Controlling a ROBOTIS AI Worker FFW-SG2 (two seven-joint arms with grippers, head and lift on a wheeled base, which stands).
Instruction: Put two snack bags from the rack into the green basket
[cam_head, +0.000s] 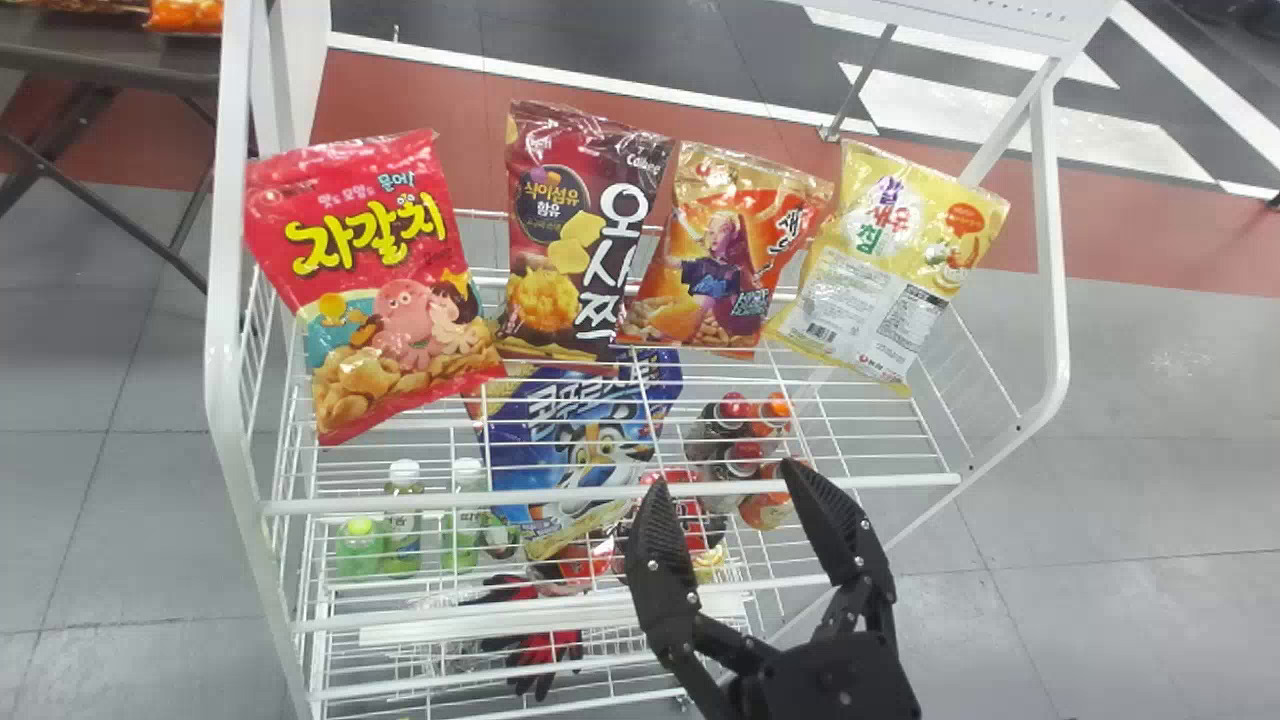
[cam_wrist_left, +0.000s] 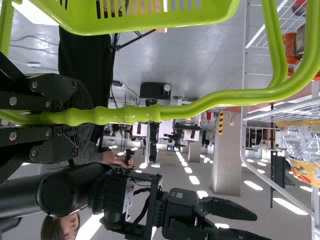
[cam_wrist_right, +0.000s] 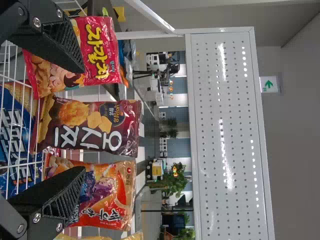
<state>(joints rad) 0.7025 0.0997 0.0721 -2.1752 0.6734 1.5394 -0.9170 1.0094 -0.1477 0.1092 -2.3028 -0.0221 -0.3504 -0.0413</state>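
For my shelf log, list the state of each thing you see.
Left gripper, shut on the basket handle
Green basket, held by its handle
Right gripper, open, empty
Red bag, closed, on the rack
Maroon bag, closed, on the rack
Orange bag, closed, on the rack
Yellow bag, closed, back facing out
Green bottles, capped

The green basket (cam_wrist_left: 150, 26) is held by its handle (cam_wrist_left: 135, 114), clasped between the left gripper's (cam_wrist_left: 84, 118) fingers. Snack bags (cam_wrist_left: 298, 144) are seen at the white rack (cam_wrist_left: 280, 189); the right arm (cam_wrist_left: 75, 190) is seen too.
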